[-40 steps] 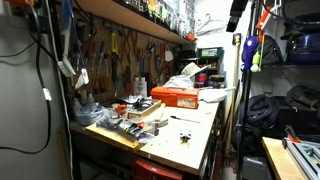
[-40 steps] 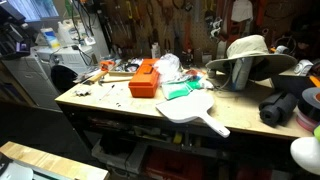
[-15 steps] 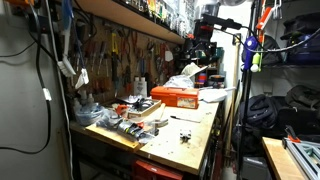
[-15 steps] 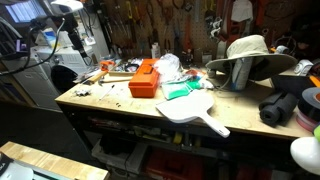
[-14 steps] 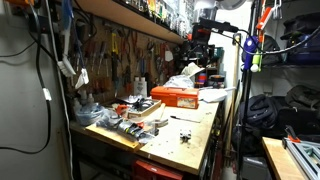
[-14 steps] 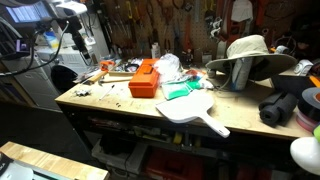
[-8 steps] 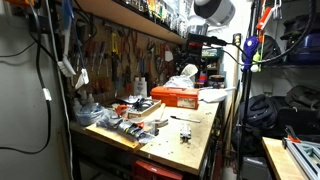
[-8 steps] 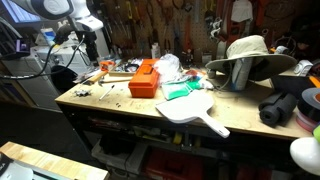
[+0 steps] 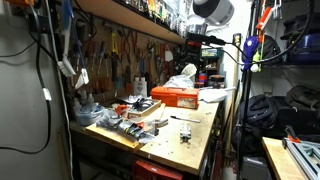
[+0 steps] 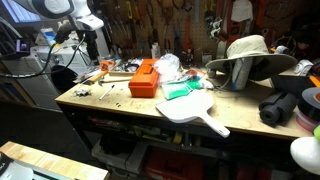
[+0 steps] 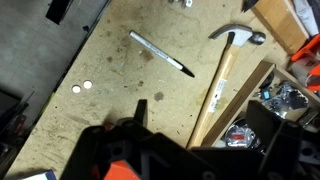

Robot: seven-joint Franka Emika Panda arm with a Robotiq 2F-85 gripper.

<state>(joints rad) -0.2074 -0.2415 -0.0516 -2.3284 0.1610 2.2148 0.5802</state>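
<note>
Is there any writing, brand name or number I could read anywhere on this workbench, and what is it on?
No text can be read in any view.
Orange case: any label is too blurred to read.
Packets near the bench's front edge: the print is too small to read.
Pen in the wrist view: no legible marking.

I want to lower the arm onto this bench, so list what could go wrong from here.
1. The gripper hangs over a cluttered bench. The hammer lies right beside a wooden strip, so a descent there may well jam against one or nudge it.
2. The pen is thin and lies flat, so it could roll away, or the gripper could scrape the board.
</note>
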